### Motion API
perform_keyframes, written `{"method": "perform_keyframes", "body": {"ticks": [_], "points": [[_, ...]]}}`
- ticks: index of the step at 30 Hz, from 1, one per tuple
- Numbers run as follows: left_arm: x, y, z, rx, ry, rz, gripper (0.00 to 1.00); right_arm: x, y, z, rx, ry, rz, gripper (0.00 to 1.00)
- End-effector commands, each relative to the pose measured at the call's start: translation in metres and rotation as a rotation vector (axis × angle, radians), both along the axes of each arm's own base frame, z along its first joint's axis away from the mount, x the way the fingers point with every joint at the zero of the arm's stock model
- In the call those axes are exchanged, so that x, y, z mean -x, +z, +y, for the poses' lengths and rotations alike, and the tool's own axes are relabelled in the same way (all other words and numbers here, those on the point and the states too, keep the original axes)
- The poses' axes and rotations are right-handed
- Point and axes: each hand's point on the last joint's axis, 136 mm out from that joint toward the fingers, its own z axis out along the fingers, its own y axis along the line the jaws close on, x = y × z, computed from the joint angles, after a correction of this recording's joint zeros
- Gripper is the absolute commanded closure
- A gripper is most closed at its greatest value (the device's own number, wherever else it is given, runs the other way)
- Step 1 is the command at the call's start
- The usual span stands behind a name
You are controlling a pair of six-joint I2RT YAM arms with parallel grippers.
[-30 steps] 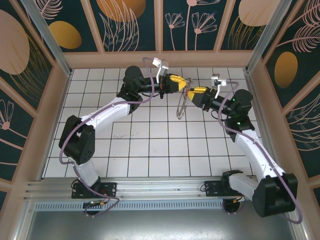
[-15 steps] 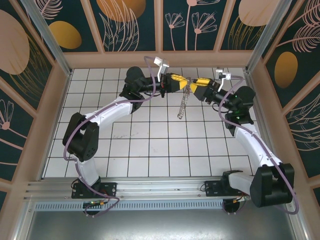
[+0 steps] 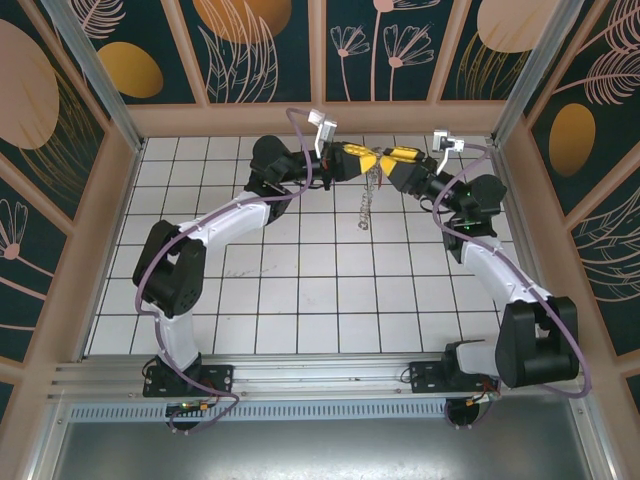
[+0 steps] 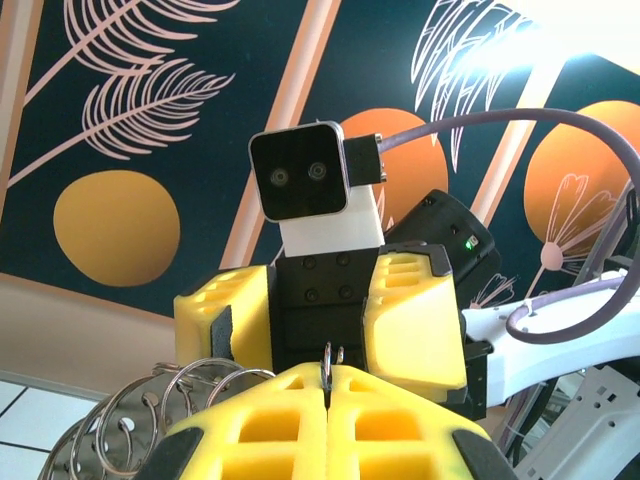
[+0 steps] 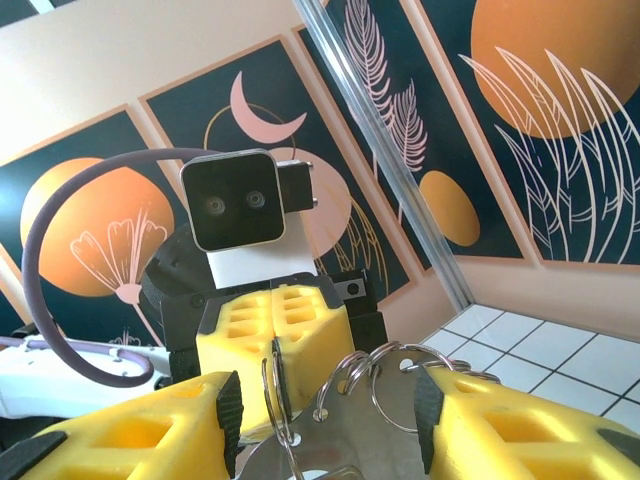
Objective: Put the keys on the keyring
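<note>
My left gripper (image 3: 364,161) is raised over the back of the tiled floor, tip to tip with my right gripper (image 3: 378,162). The keyring (image 3: 366,205) dangles below them as a thin chain of silvery loops. In the left wrist view my left gripper (image 4: 328,376) is shut on one thin metal loop, and more keyring loops (image 4: 150,420) fan out at lower left. In the right wrist view my right gripper (image 5: 325,425) stands open, its pads either side of the keyring band (image 5: 400,445), with the shut left gripper (image 5: 272,340) just beyond. The keys are out of view.
The white tiled floor (image 3: 300,290) lies below both arms. Painted wall panels (image 3: 320,50) and a wooden frame (image 3: 320,118) close the back, and an aluminium post (image 3: 530,70) stands at the back right corner. The right arm's purple cable (image 4: 560,310) loops nearby.
Both grippers rose toward the back wall and the right one closed in on the left one's tips. The right jaws widened. The hanging keyring lifted with them.
</note>
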Motion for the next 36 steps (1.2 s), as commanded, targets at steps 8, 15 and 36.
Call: {"method": "perform_keyframes", "body": {"ticks": [8,15,36], "points": [[-0.015,0.019,0.006,0.075,0.049,-0.031,1.00,-0.002,0.026,-0.004,-0.101,0.030,-0.064,0.56],[-0.019,0.020,0.005,0.085,0.054,-0.022,1.00,-0.006,0.019,-0.003,-0.111,0.032,-0.040,0.60],[-0.022,0.011,0.003,0.083,0.036,0.010,1.00,-0.015,0.016,0.009,-0.116,0.056,-0.018,0.67]]}}
